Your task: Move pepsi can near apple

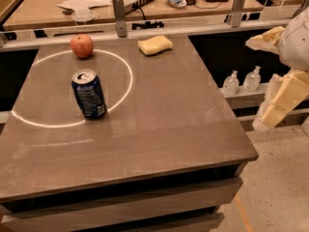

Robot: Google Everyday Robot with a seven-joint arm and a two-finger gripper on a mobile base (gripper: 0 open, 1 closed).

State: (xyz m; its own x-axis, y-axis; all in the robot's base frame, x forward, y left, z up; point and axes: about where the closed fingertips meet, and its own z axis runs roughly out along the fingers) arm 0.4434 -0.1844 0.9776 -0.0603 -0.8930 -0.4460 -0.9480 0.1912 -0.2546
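Observation:
The pepsi can (89,94) is dark blue with a silver top. It stands upright on the left part of the brown table (169,110), on the rim of a bright light ring. The apple (82,46) is red-orange and sits at the table's far left, behind the can and apart from it. My gripper (273,71) hangs off the table's right side, far from the can. Its pale fingers (282,98) are spread apart and hold nothing.
A pale yellow sponge (155,45) lies near the table's far right corner. A metal rail with posts (119,14) runs behind the table, with a cluttered desk beyond. Small bottles (241,81) stand on a low shelf at the right. The floor lies beyond the table's right and front edges.

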